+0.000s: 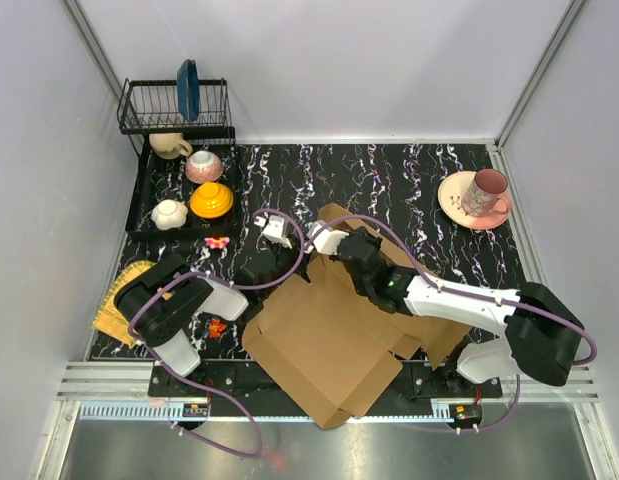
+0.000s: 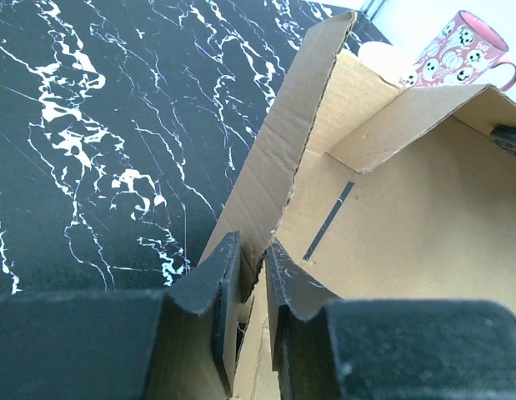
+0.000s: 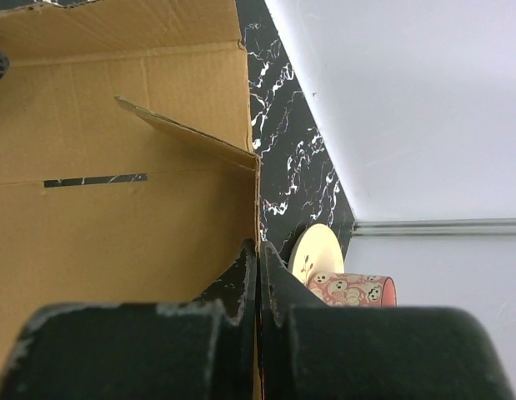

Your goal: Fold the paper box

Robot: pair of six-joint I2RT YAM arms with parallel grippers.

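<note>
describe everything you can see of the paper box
The paper box is plain brown corrugated cardboard, partly folded: a flat base with a narrow slit, walls raised, a corner tab bent inward. It lies on the black marbled table, its near corner reaching past the front edge. The left pincer clamps one raised wall; the right pincer pinches another wall's edge.

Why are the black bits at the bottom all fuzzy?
Left wrist view: the left tool sits too near the lens, so it blurs, while the paper box looks sharp. Right wrist view: the right tool blurs likewise. Top view: everything is sharp and evenly lit.
</note>
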